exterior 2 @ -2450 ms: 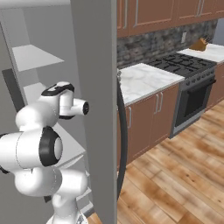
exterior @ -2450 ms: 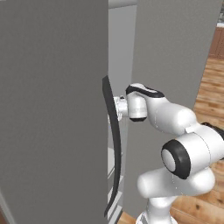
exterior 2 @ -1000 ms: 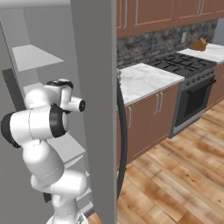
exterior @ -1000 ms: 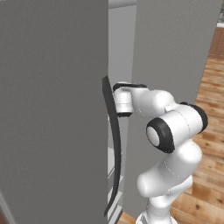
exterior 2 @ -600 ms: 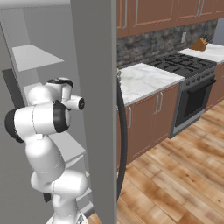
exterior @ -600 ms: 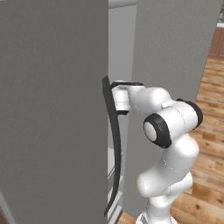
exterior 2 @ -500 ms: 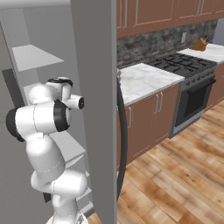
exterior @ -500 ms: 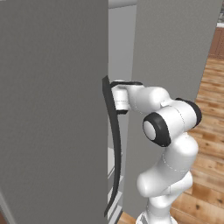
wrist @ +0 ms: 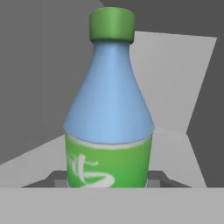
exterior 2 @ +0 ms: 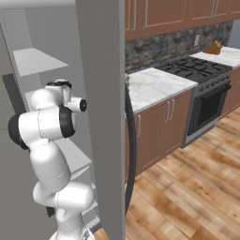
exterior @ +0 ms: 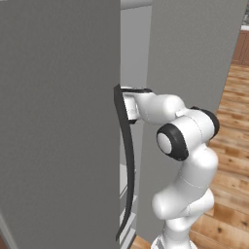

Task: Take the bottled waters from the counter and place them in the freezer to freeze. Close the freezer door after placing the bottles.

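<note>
Item: bottle [wrist: 109, 118], pale blue body, green cap and green label (not the blue-capped look expected), stood upright, pinched low at the label between the fingers [wrist: 54, 178], inside the open freezer [exterior: 58, 121]. Judged light, rigid, smooth-walled, likely slippery; label band offered the best hold.

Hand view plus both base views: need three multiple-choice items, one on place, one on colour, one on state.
1. Where does the arm reach?
A. over the stove
B. into the freezer
C. down to the floor

2. What colour is the cap of the bottle?
A. red
B. black
C. green

3. What is the gripper doing?
A. shut on the bottle
B. open and empty
C. shut on a door handle

Key: B, the arm passes between the freezer doors, beside its shelves. C, the cap is plainly green. A, the finger tips flank the bottle's base.
</note>
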